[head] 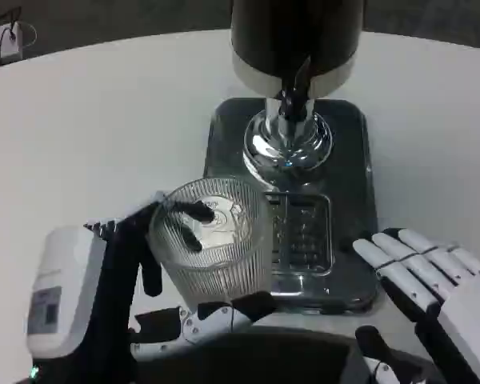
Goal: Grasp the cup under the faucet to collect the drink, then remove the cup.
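1. Two hands were in frame. The left hand (pixel 156 272) gripped the cup (pixel 210 240); the right hand (pixel 432 280) waited beside the dispenser's base (pixel 348 160), holding nothing.
2. Cup: clear, ribbed glass, upright. It sat at the front-left of the base, just left of the drip grate (pixel 302 236). It was in front of and left of the faucet (pixel 292 96), not under the spout.
3. Why there: judging by the task, the cup was either short of the faucet or coming away from it. I couldn't tell from this view whether it held any drink; the glass only showed glare and reflections.
4. Left hand: wrapped around the cup from the left. Dark fingers (pixel 194 212) curled around the outside at the far-left side, and the thumb crossed below the cup's front. That was a closed side grip, which kept the cup upright and the mouth mostly free.
5. Right hand: fingers extended and a little apart, lying flat toward the base's right front corner, close to its edge. Contact with the base: couldn't tell.
6. Dispenser: dark body at top centre with a chrome neck below it, standing on the white counter (pixel 104 120).
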